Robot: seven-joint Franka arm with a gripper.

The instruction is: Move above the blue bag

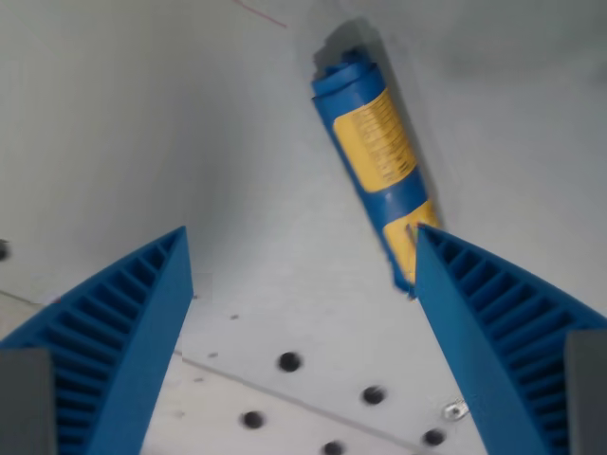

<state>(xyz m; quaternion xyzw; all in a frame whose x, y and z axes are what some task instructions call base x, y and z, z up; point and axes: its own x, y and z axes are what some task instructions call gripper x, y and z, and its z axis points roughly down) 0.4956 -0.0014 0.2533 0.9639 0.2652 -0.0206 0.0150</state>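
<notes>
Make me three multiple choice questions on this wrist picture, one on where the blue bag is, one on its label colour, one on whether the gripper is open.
1. Where does the blue bag lie?
A. Upper middle, reaching the finger on the wrist view's right
B. Lower left corner
C. Between the fingers

2. What colour is its label?
A. Red
B. Yellow
C. Green

3. What state is the gripper in?
A. Shut on the bag
B. Shut, empty
C. Open, empty

Key: 1 A, its lower end runs behind that fingertip. 2 B, yellow patches show on the blue. 3 C, the fingers stand wide apart over the bare table.
</notes>
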